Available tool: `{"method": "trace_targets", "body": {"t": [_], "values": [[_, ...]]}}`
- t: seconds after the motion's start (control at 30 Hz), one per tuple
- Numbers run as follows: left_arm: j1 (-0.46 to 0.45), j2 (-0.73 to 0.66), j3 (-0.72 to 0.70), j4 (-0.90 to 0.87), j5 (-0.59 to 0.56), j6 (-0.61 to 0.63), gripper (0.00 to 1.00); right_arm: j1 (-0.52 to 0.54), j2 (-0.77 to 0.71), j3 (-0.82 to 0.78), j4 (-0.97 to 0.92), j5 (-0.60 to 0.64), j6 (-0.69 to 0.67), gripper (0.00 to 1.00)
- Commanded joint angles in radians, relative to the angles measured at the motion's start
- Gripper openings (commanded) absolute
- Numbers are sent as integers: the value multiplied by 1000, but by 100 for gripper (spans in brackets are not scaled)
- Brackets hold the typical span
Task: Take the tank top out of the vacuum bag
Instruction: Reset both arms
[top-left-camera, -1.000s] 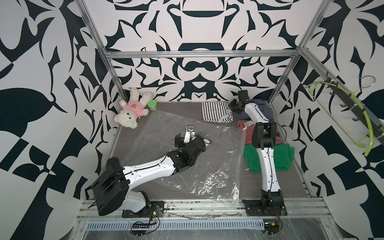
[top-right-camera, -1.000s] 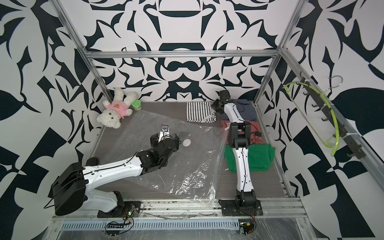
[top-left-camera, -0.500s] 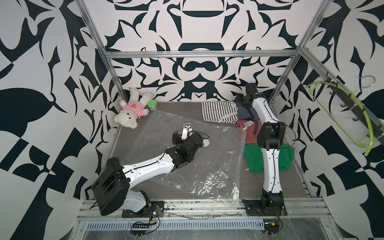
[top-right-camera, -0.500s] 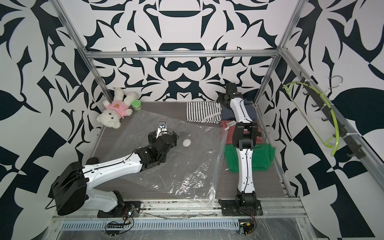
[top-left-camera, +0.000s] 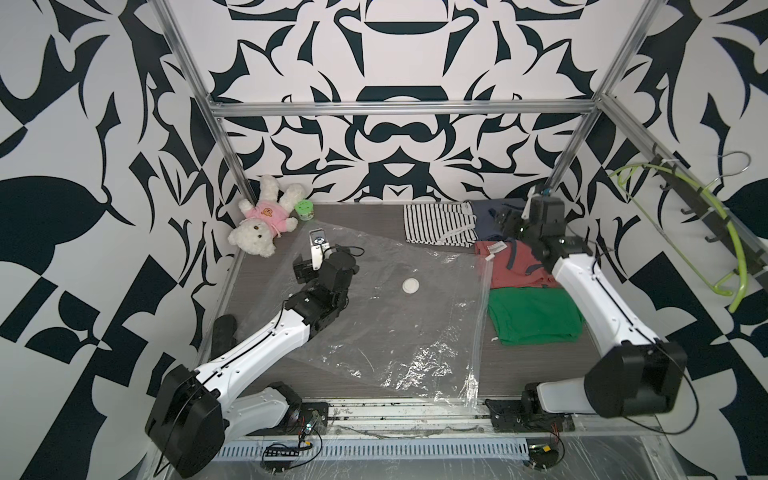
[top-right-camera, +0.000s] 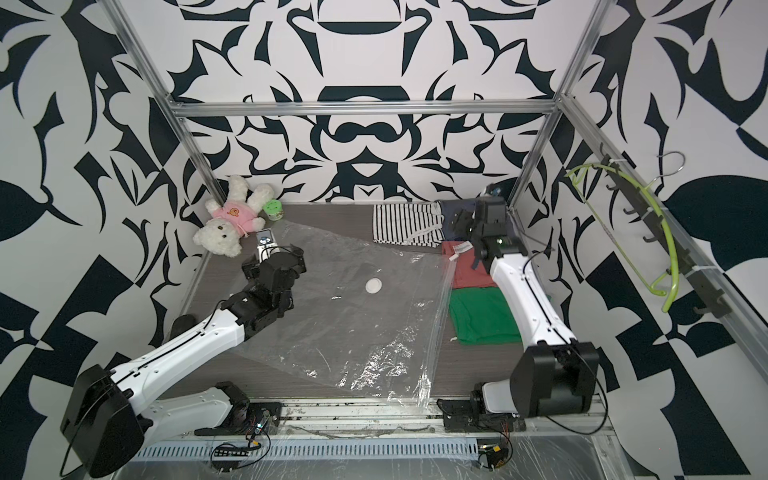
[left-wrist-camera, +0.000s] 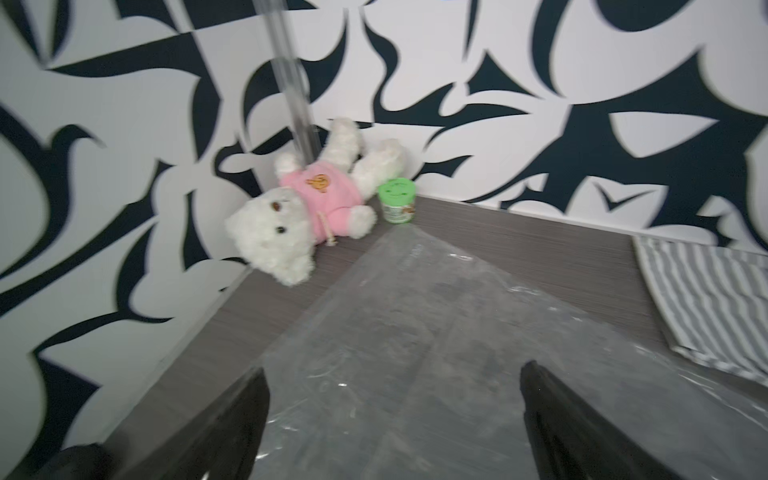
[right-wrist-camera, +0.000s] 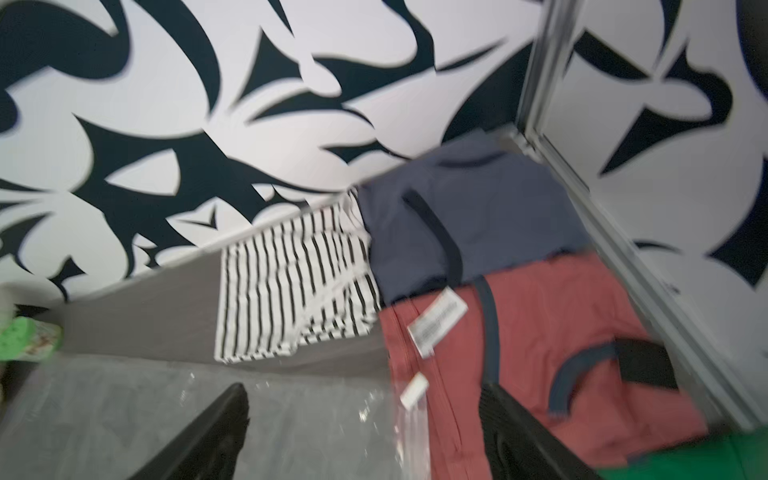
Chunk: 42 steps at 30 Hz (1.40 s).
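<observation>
The vacuum bag (top-left-camera: 395, 324) (top-right-camera: 353, 324) lies flat on the table with its white valve (top-left-camera: 410, 286) at the middle, and I see no garment inside it. A navy tank top (top-left-camera: 490, 212) (right-wrist-camera: 478, 216) lies outside the bag in the back right corner. My right gripper (top-left-camera: 510, 221) (right-wrist-camera: 361, 395) hangs open and empty just in front of it, over the bag's far right corner and a red garment (right-wrist-camera: 540, 353). My left gripper (top-left-camera: 307, 266) (left-wrist-camera: 392, 374) is open above the bag's back left part, holding nothing.
A striped garment (top-left-camera: 436, 224) lies left of the tank top. The red one (top-left-camera: 511, 266) and a green one (top-left-camera: 532, 316) lie along the right side. A teddy bear (top-left-camera: 262, 220) and a green jar (top-left-camera: 304, 208) sit in the back left corner. Frame posts stand at the corners.
My right gripper opened, let go of the cloth at the back and drew away to the right. My left gripper pulled back to the left across the bag.
</observation>
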Motion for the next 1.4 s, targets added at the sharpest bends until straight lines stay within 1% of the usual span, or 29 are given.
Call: {"method": "trace_targets", "body": {"t": [0.0, 0.07, 0.17, 0.2, 0.27, 0.3, 0.37, 0.4, 0.43, 0.47, 0.5, 0.53, 0.57, 0.63, 0.67, 0.7, 0.73, 0.8, 0.83, 0.9, 0.97, 1.0, 1.03, 1.07, 1.13, 1.17, 1.2, 1.23, 1.37], "values": [[97, -19, -87, -24, -33, 49, 99, 41, -71, -157, 108, 159, -106, 93], [173, -12, -149, 49, 5, 73, 99, 44, -119, -253, 142, 221, -147, 94], [285, 4, -263, 240, 119, 118, 99, 41, -193, -418, 281, 297, -214, 95], [324, 10, -307, 327, 181, 127, 99, 41, -207, -473, 353, 290, -248, 95], [398, 35, -398, 527, 365, 129, 99, 41, -200, -553, 486, 299, -272, 95], [422, 63, -441, 637, 403, 117, 99, 41, -181, -574, 543, 320, -264, 95], [438, 124, -482, 811, 424, 143, 99, 41, -124, -593, 634, 328, -272, 95], [438, 132, -472, 811, 436, 168, 99, 41, -90, -596, 674, 349, -268, 95], [438, 132, -451, 766, 439, 171, 99, 41, -60, -609, 731, 351, -277, 95], [438, 132, -443, 756, 444, 180, 99, 41, -24, -637, 830, 332, -307, 96], [437, 175, -451, 812, 460, 207, 99, 38, 10, -660, 927, 299, -332, 96], [437, 185, -464, 862, 482, 239, 99, 35, 24, -657, 953, 273, -324, 96], [439, 195, -486, 920, 503, 258, 99, 35, 28, -632, 899, 251, -327, 95], [439, 264, -556, 1123, 520, 271, 99, 38, 29, -635, 901, 210, -352, 93], [441, 318, -583, 1220, 543, 278, 99, 39, 21, -665, 931, 188, -358, 93], [440, 392, -603, 1367, 568, 310, 99, 40, 16, -724, 1003, 163, -363, 93], [436, 437, -610, 1441, 589, 328, 99, 39, 27, -793, 1131, 156, -362, 94], [410, 414, -591, 1368, 603, 353, 99, 42, 91, -884, 1352, 171, -363, 97], [408, 399, -578, 1315, 616, 355, 99, 44, 126, -895, 1431, 177, -370, 97], [409, 407, -542, 1239, 621, 354, 99, 49, 160, -856, 1381, 161, -378, 98], [408, 469, -506, 1265, 608, 376, 99, 49, 204, -789, 1284, 110, -392, 99], [408, 488, -499, 1282, 578, 375, 99, 46, 237, -777, 1295, 119, -389, 100], [409, 472, -491, 1240, 582, 365, 99, 46, 268, -782, 1351, 149, -403, 100], [412, 448, -475, 1170, 583, 352, 99, 47, 268, -779, 1348, 155, -398, 100], [453, 427, -398, 986, 615, 305, 99, 10, 245, -737, 1223, 125, -345, 99], [492, 429, -380, 947, 662, 279, 99, -16, 246, -732, 1215, 96, -327, 99], [537, 419, -386, 940, 722, 239, 99, -20, 246, -730, 1211, 93, -325, 99], [548, 409, -384, 922, 740, 226, 99, -20, 244, -728, 1203, 94, -322, 100], [544, 409, -388, 933, 736, 237, 99, -20, 241, -733, 1210, 94, -320, 100]]}}
